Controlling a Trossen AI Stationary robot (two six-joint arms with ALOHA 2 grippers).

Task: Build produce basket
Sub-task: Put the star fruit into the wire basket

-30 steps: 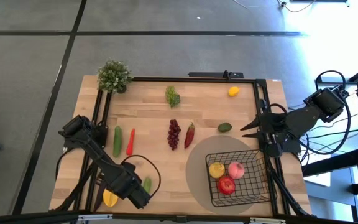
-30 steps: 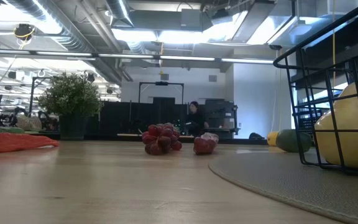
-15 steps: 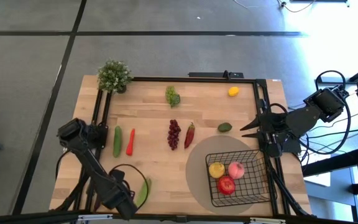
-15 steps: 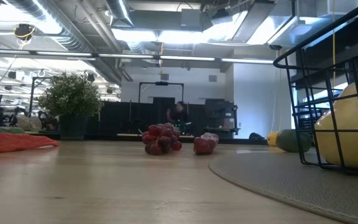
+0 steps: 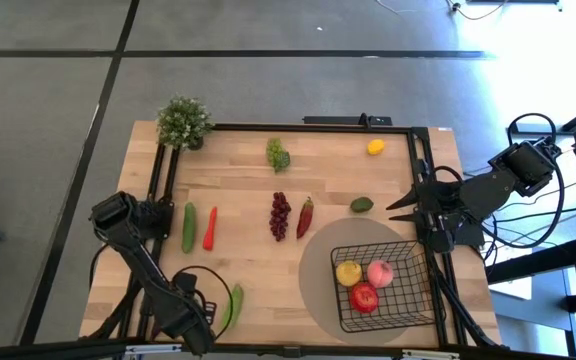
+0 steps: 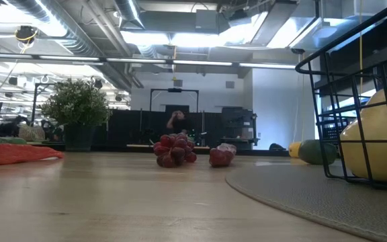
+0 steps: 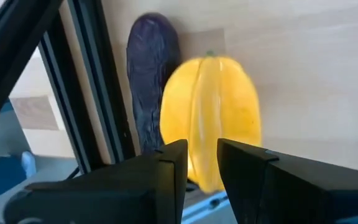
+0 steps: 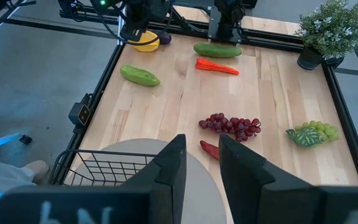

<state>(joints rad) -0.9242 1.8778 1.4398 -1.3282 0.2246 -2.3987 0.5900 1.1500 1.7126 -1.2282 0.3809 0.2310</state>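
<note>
since the earlier frame the left pincer [image 7: 201, 163] has drawn back to the table's [image 5: 258, 175] near-left corner, over a yellow fruit [image 7: 211, 115] beside the eggplant [image 7: 151, 68]; fingers slightly apart, nothing clamped. right pincer [image 8: 197, 155] waits by the basket [image 5: 423, 300], narrowly apart. likely next pick; three pieces in the basket.

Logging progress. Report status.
Left gripper at yellow fruit beside eggplant. Right gripper waits by basket, three fruits inside. Nothing blocking.
</note>
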